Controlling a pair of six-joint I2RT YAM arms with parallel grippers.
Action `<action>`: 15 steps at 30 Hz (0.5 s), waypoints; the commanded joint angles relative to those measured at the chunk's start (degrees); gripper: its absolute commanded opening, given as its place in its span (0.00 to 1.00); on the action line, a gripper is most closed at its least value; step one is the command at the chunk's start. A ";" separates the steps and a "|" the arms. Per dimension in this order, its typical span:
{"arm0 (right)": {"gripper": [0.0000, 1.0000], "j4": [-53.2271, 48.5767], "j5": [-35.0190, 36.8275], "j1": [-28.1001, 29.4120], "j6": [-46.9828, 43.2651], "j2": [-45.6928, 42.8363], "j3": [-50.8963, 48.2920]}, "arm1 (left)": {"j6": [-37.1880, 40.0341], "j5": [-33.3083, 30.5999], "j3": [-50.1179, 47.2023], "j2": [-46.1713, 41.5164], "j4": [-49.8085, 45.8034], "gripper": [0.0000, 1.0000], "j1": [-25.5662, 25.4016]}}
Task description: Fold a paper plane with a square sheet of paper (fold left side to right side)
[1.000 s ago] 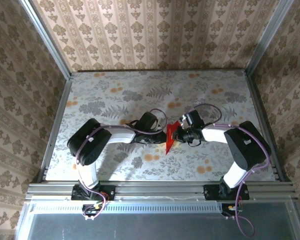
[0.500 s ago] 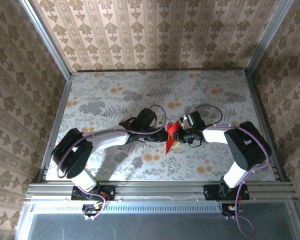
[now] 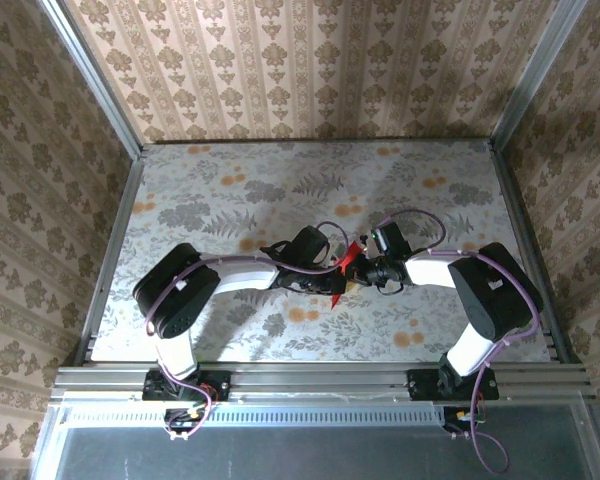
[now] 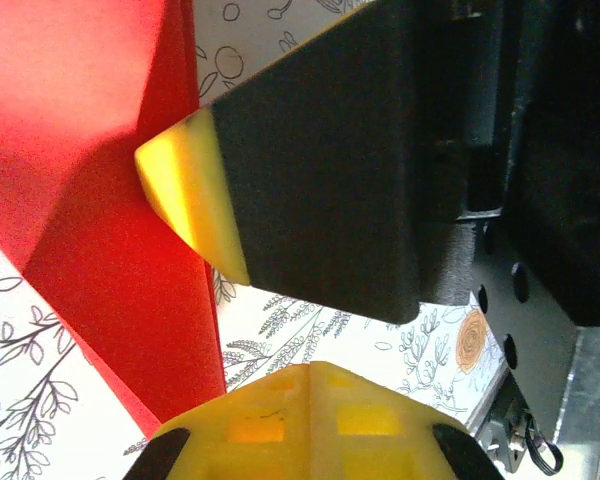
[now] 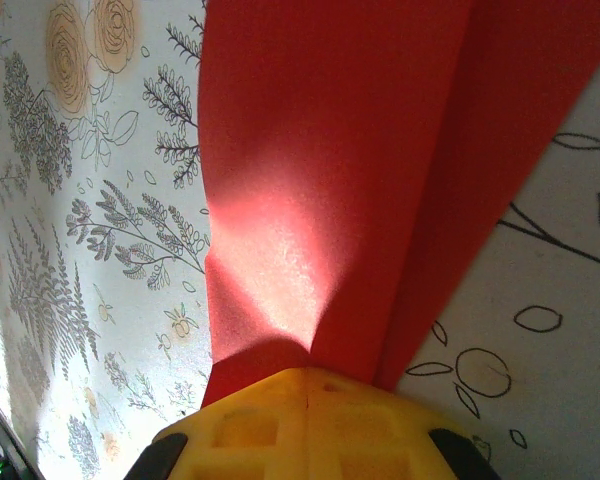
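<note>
The square sheet of paper is bright red, creased and partly folded, and lies mid-table between the two grippers. My right gripper is shut on its right edge. In the right wrist view the red paper fans out from my yellow fingertips, its creases meeting at the seam. My left gripper sits low over the sheet's middle and hides it. In the left wrist view its yellow fingers are shut with nothing between them. There the paper lies just to their left, and the right gripper's yellow fingertip presses on it.
The floral-patterned table is bounded by wallpapered walls at the back and sides. An aluminium rail runs along the near edge by the arm bases. Loose cables loop above both wrists.
The left gripper moved right and slightly nearer over the paper and closed fully, so the sheet's middle is now covered. The right gripper stayed put, holding the sheet.
</note>
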 commanded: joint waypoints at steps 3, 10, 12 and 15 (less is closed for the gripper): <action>0.00 -7.96 3.50 0.27 -0.12 2.39 -2.52 | -1.00 -2.04 -1.55 0.43 0.42 0.00 1.00; 0.00 -8.22 3.53 0.36 -0.26 2.66 -2.29 | -1.55 -2.05 -2.88 1.39 1.14 0.00 1.18; 0.00 -8.40 3.52 0.38 -0.28 2.59 -2.18 | -1.56 -2.14 -3.27 1.52 1.31 0.00 1.17; 0.00 -8.74 3.55 0.33 -0.46 2.67 -1.84 | -1.85 -1.97 -3.83 1.77 1.89 0.00 1.22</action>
